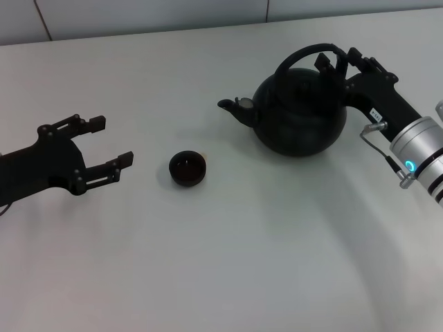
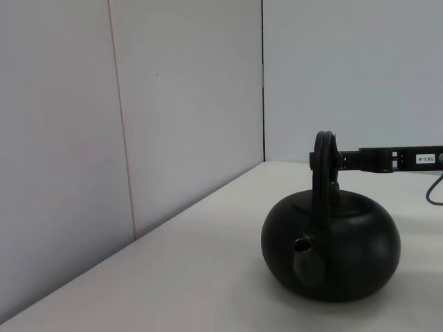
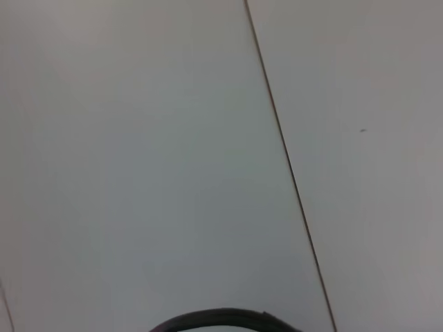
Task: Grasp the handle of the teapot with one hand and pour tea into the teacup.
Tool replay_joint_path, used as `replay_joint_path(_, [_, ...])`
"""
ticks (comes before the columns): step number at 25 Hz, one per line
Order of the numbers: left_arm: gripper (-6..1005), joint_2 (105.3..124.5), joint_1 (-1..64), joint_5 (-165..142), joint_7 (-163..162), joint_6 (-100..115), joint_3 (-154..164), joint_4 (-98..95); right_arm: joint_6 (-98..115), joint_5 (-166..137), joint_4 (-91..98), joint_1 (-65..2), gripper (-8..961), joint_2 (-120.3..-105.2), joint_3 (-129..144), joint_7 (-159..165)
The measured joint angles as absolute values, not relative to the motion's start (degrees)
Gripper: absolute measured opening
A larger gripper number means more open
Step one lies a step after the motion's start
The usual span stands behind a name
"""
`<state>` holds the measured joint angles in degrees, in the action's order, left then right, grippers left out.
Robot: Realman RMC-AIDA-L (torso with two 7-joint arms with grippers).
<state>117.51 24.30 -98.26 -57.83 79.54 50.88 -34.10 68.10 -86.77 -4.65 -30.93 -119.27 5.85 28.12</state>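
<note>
- Teacup (image 1: 187, 168) sits nearest on the table (image 1: 221, 277), just beyond the left gripper (image 1: 104, 145), idle with fingers apart.
- Teapot (image 1: 299, 114) stands upright farther back, spout toward the cup; nothing poured yet, by my read.
- Right gripper (image 1: 332, 61) is at the handle (image 1: 304, 55); whether it's clamped, I can't tell.

Plain white table (image 1: 228, 263) carrying two items. A large round, squat black teapot (image 1: 301, 114) with arched top handle stands upright toward the far right, its spout pointing left. A tiny round black handleless teacup (image 1: 187, 169) sits near the centre, well apart from the teapot.
</note>
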Motion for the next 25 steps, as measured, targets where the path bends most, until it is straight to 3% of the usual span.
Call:
replay_joint_path(1, [798,117.51,24.3,-98.2,-57.8,79.5,50.9,-34.1,68.7,-87.1,-4.7,-30.7,660,-119.26,6.2,28.1])
replay_joint_path(15, [798,117.52,24.5,-97.9,-57.9,79.6,50.2,-34.2,86.3,-88.1,-3.8,-24.1,665,-119.32,7.2,24.3])
replay_joint_path(25, [798,117.89,24.0,-97.7,-58.6,85.1,49.3,-35.5,90.9,-101.5,6.5,-28.8,665,-119.09,20.1,33.7])
